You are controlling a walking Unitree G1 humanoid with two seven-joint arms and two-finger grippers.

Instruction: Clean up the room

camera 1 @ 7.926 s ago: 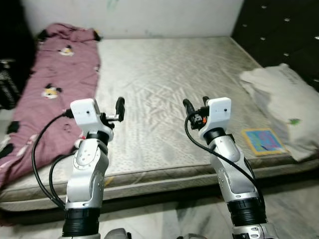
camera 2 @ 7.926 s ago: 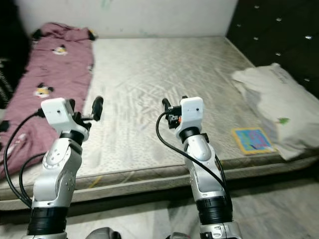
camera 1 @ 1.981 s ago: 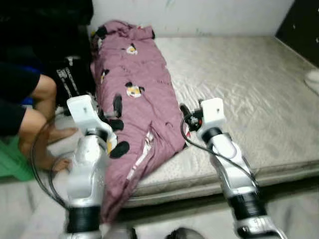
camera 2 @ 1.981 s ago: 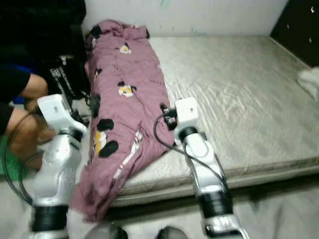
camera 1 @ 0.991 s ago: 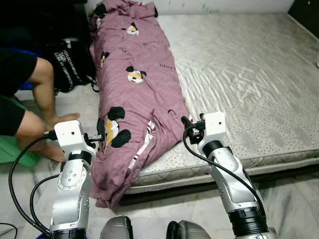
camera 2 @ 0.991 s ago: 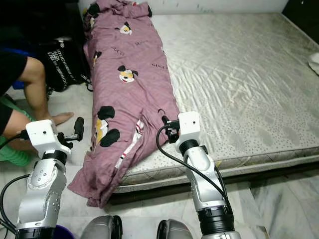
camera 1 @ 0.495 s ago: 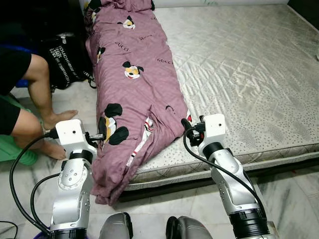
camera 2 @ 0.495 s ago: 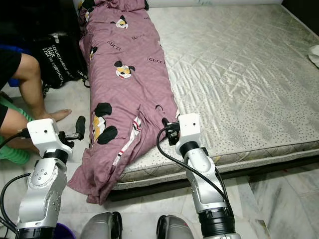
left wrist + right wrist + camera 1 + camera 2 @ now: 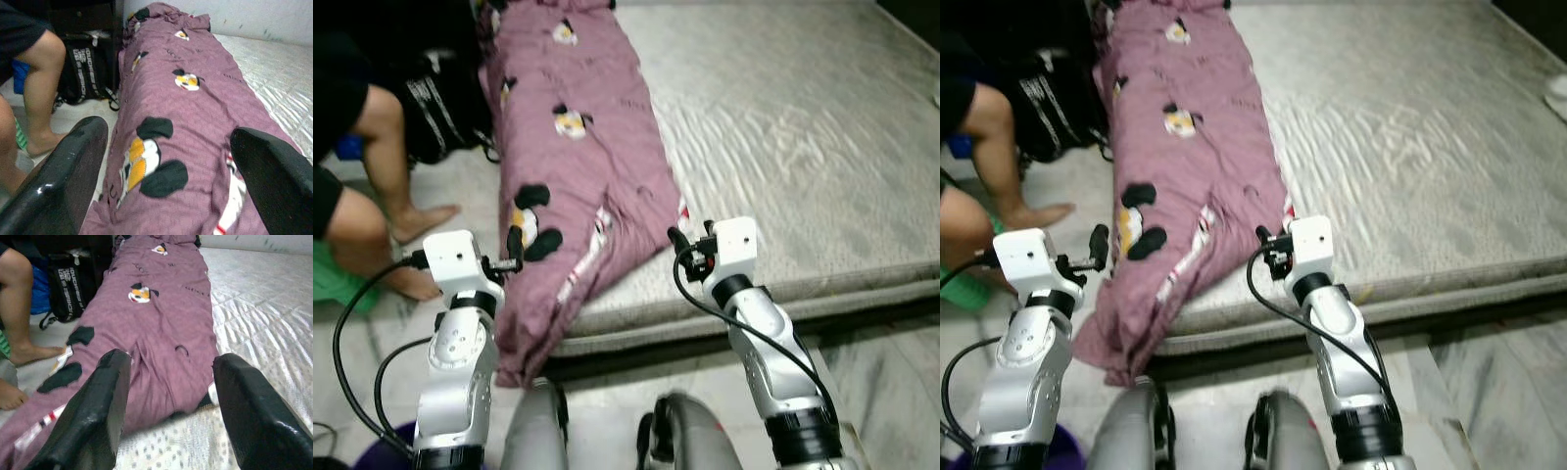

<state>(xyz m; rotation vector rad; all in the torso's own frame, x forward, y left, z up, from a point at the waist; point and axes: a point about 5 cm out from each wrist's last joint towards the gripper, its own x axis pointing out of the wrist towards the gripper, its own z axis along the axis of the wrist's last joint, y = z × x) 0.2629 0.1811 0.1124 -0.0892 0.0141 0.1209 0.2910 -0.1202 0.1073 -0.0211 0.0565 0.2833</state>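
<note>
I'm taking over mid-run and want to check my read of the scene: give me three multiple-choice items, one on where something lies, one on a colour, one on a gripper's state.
1. Where does the blanket lie?
A. Folded on the floor by the wall
B. Along the mattress's left side, its near end hanging over the edge
C. Rolled up in the middle of the mattress

2. What colour is the blanket?
A. Mauve-pink with cartoon prints
B. Plain white
C. Green stripes

3. How does the left gripper stand?
A. Shut on the blanket
B. Shut on a black bag
C. Open, holding nothing

Answers:
1 B, the head views show it running down the left side and drooping toward the floor.
2 A, pink cloth with black and yellow figures.
3 C, the left wrist view shows the fingers spread wide with the blanket beyond them.
</note>
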